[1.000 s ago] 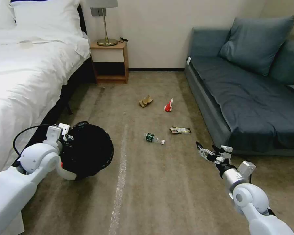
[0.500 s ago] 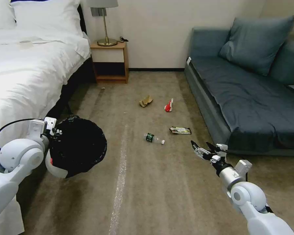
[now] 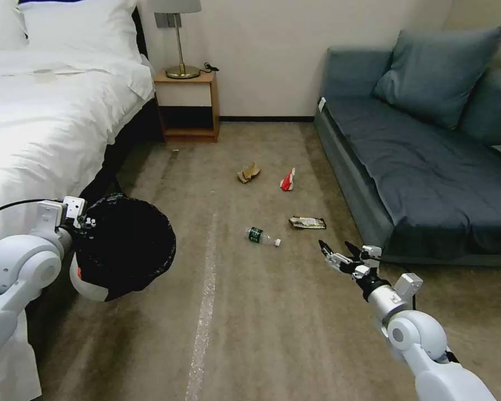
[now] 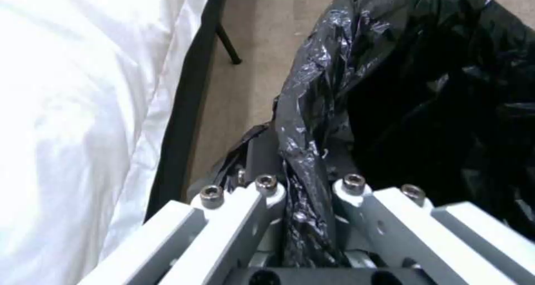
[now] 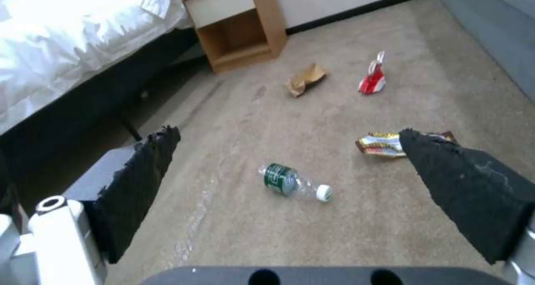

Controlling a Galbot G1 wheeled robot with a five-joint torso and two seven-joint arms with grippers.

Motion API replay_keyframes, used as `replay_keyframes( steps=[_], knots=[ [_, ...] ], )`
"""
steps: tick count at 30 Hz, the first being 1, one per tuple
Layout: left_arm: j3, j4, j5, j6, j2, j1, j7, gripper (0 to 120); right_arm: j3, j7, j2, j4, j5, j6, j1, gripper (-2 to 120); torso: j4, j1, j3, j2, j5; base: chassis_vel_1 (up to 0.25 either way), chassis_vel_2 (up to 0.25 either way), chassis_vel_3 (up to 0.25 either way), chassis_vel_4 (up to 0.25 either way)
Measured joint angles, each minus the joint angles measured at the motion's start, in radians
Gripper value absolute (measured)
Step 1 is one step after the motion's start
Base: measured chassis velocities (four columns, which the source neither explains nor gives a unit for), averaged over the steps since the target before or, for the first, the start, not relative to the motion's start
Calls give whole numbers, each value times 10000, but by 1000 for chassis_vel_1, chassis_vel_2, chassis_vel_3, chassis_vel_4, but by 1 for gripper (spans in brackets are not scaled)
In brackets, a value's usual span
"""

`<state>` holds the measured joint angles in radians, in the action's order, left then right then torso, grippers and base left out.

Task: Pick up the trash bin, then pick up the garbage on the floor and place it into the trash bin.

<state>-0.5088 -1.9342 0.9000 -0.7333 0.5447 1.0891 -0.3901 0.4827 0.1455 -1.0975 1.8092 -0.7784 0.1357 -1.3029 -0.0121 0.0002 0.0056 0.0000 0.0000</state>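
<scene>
The trash bin (image 3: 125,245), white with a black bag liner, hangs tilted above the carpet beside the bed. My left gripper (image 3: 82,224) is shut on its rim, and the left wrist view shows the jaws pinching the liner (image 4: 309,184). My right gripper (image 3: 337,254) is open, well above the carpet. The garbage lies ahead of it: a clear bottle (image 3: 261,236) (image 5: 292,181) nearest, a dark snack wrapper (image 3: 307,223) (image 5: 382,144), a red-and-white packet (image 3: 288,180) (image 5: 373,78) and a tan paper wad (image 3: 248,172) (image 5: 305,79). The open right gripper (image 5: 289,133) frames the bottle from behind.
A white bed (image 3: 39,122) runs along the left and a grey-blue sofa (image 3: 428,161) along the right. A wooden nightstand (image 3: 186,106) with a lamp stands at the far wall. Open carpet lies between, with a pale stripe (image 3: 203,323) running along it.
My left arm has carried the trash bin leftward and a little higher, closer to the bed. My right gripper has slid slightly left and forward, still open.
</scene>
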Motion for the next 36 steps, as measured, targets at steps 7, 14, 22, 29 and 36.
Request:
replay_keyframes(
  steps=[7, 14, 22, 29, 36],
  knots=[
    [-4, 22, -7, 27, 4, -1, 23, 4, 0, 180, -22, -46, -3, -55, -15, 100, 0, 0, 0, 0, 0, 0, 0, 0, 0],
    [25, 45, -57, 45, 50, 8, 26, 4, 4, 307, -33, -129, 27, -144, -24, 100, 1, 0, 0, 1, 0, 0, 0, 0, 0],
    [76, 64, -171, 33, 100, 27, 136, 4, 23, 414, 29, -273, 60, -222, -27, 100, 0, 0, 0, 0, -1, -31, 44, 45, -37],
    [75, 121, -184, 67, 12, -43, 220, 4, -29, 413, -12, -360, 87, -253, 16, 100, 1, 0, 0, 0, 0, -83, 78, 83, -85],
    [91, 138, -200, 115, -6, -90, 302, 4, -22, 398, -17, -293, 92, -227, -15, 100, 1, 0, 0, 1, 0, -47, 56, 58, -60]
  ],
)
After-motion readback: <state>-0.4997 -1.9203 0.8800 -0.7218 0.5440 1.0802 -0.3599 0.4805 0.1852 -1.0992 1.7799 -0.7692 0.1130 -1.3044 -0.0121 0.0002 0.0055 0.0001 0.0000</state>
